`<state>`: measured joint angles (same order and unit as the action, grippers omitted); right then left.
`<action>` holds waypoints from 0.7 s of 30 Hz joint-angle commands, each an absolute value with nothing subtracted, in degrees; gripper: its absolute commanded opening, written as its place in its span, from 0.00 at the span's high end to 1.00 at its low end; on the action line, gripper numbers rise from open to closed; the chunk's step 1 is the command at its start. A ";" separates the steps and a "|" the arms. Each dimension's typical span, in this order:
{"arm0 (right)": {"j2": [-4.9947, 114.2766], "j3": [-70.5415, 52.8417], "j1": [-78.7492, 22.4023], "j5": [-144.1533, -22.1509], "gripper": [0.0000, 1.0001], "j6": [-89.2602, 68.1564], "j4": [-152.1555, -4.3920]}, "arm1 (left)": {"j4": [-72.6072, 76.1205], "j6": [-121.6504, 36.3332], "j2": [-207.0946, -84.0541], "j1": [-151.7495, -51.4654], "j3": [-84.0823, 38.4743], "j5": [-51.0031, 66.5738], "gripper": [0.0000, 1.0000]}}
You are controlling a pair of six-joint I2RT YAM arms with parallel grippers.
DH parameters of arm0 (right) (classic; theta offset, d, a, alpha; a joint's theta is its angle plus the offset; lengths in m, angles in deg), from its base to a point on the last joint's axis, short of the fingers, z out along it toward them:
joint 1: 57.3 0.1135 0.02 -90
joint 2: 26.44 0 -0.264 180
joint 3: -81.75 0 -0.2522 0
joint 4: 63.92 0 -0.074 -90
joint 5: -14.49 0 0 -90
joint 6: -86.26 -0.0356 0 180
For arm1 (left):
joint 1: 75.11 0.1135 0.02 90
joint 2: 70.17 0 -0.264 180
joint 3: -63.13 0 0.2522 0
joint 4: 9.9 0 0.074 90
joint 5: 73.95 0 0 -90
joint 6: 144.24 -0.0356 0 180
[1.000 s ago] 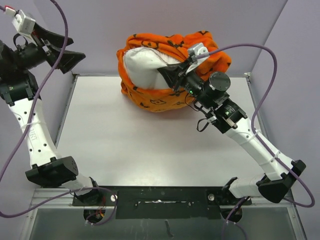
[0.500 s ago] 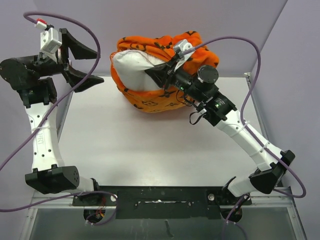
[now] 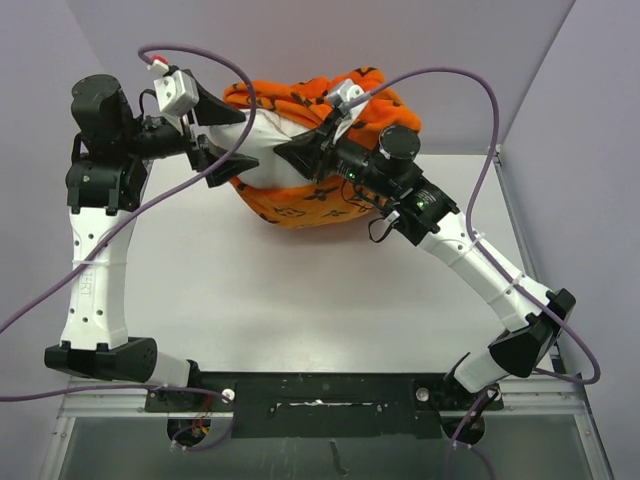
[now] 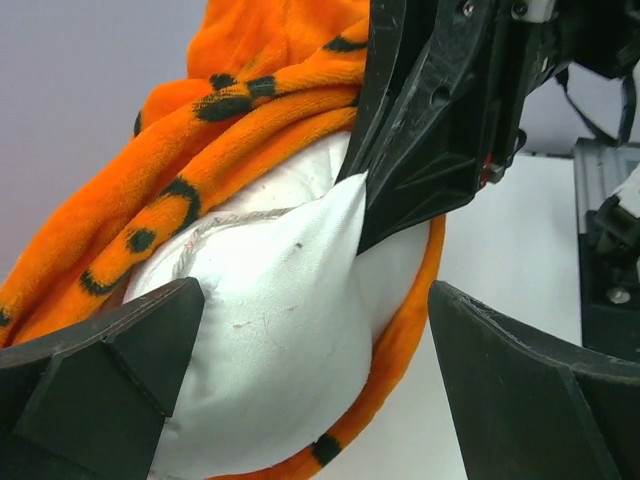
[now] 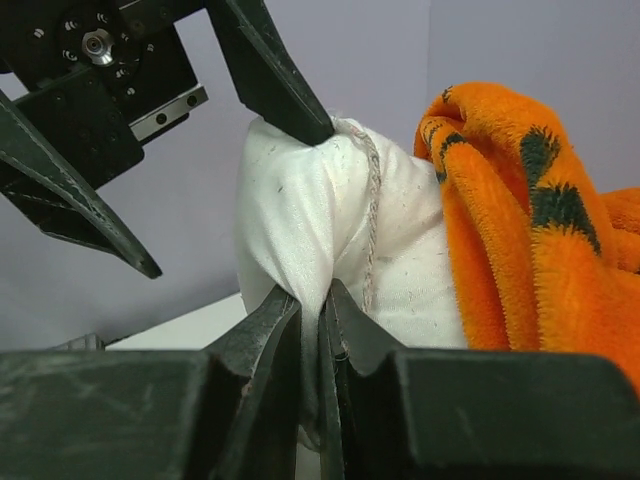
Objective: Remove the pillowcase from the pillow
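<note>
The orange pillowcase (image 3: pixel 305 208) with dark motifs is bunched above the table's back, and the white pillow (image 3: pixel 262 160) bulges out of its open left end. My right gripper (image 3: pixel 283 152) is shut on a pinched fold of the pillow (image 5: pixel 300 200), with the pillowcase (image 5: pixel 530 230) just to its right. My left gripper (image 3: pixel 230 148) is open, one finger above and one below the pillow's exposed end. In the left wrist view its jaws (image 4: pixel 315 290) straddle the pillow (image 4: pixel 270 350), the pillowcase (image 4: pixel 250 100) lies behind, and the right gripper (image 4: pixel 362 238) pinches the pillow's top.
My right gripper holds the bundle up above the grey table's back edge, against the purple back wall (image 3: pixel 480 60). Purple cables (image 3: pixel 470 90) arch over both arms. The two grippers are close together at the pillow's left end.
My left arm has swung in from the far left, and its open jaws now straddle the pillow's end. My right gripper has carried the pinched pillow and bundle slightly left.
</note>
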<state>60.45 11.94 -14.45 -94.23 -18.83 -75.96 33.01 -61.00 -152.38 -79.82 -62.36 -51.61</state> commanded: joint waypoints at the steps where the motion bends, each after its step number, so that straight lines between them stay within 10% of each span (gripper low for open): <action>1: 58.91 15.69 -14.33 -98.18 1.00 -19.35 -71.25 | 46.58 -78.47 -152.93 -79.59 -66.71 -46.76 0.02; 21: 58.65 15.96 -14.50 -104.09 1.00 -19.24 -75.47 | 85.16 -105.15 -164.63 -83.94 -85.64 -44.44 0.05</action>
